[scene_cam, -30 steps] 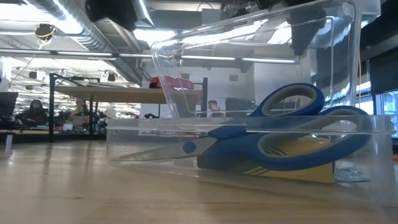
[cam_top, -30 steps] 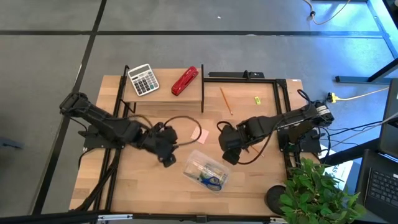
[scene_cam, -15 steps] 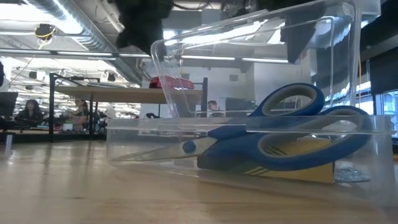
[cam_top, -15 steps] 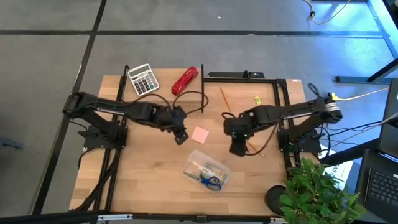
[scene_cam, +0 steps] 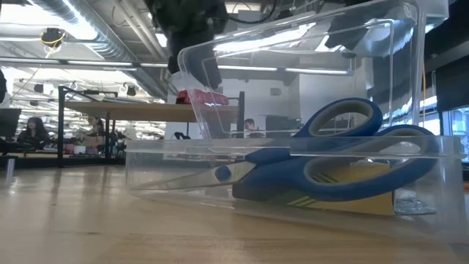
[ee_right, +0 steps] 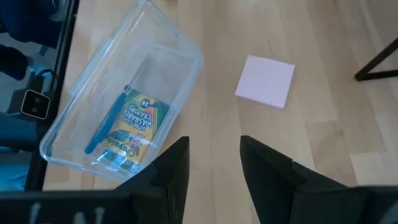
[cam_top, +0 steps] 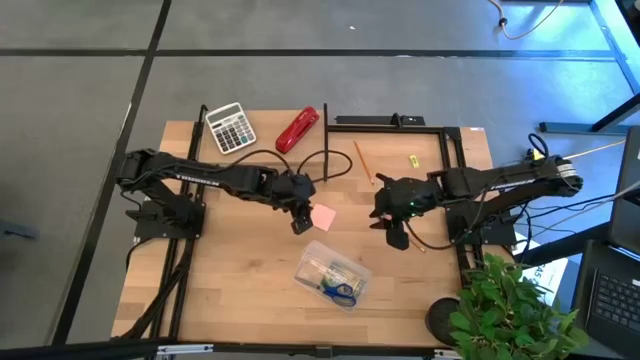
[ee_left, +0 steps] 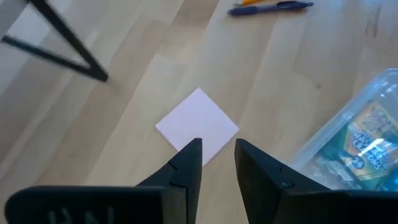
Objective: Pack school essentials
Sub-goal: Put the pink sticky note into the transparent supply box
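High view: left gripper, jaws narrowly parted and empty, is held just beside the pink sticky-note pad at mid-table; jaws should be widened to straddle the pad before closing.

white-grey calculator on the raised shelf at the table's far edge | red stapler beside it on that shelf, apart | green plant past the table's near right corner | people seated in the room behind

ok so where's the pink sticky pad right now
In the high view the pink sticky-note pad lies flat mid-table, just right of the left pincer and above the clear box.
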